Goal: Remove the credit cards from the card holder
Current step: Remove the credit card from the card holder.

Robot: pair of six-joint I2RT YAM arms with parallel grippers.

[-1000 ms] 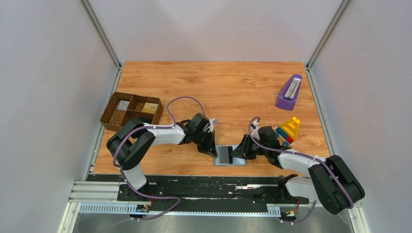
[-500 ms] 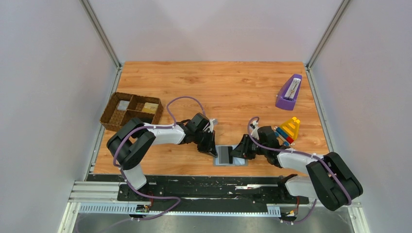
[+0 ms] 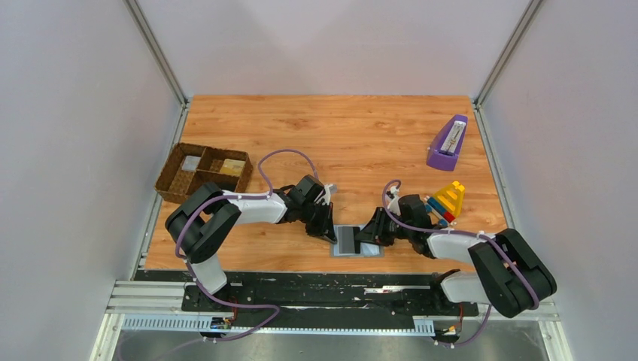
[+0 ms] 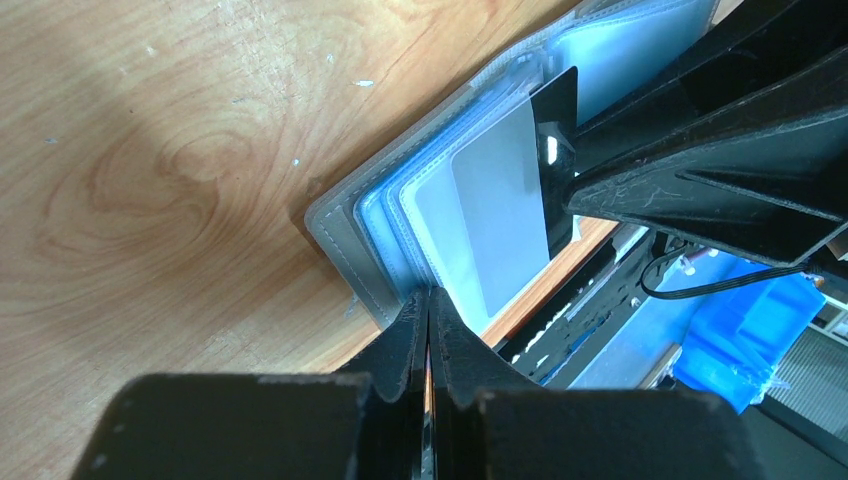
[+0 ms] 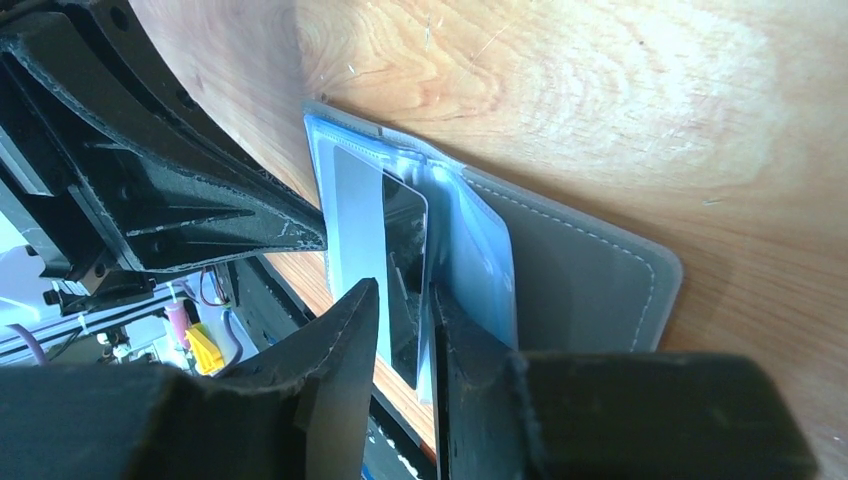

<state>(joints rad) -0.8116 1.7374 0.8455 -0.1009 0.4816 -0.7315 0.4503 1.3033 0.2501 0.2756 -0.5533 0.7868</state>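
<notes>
Wood-grain counter (image 3: 338,135) carries a brown woven tray (image 3: 167,180) at its left edge, well apart from the card holder (image 5: 590,290), which lies open near the front edge between the two arms. The left end effector (image 4: 428,300) has its fingers pressed together, tips at the holder's edge. The right end effector (image 5: 403,290) has its fingers slightly apart over a grey card (image 4: 500,210) with a dark stripe that sticks out of a clear sleeve; whether they pinch it cannot be told.
</notes>
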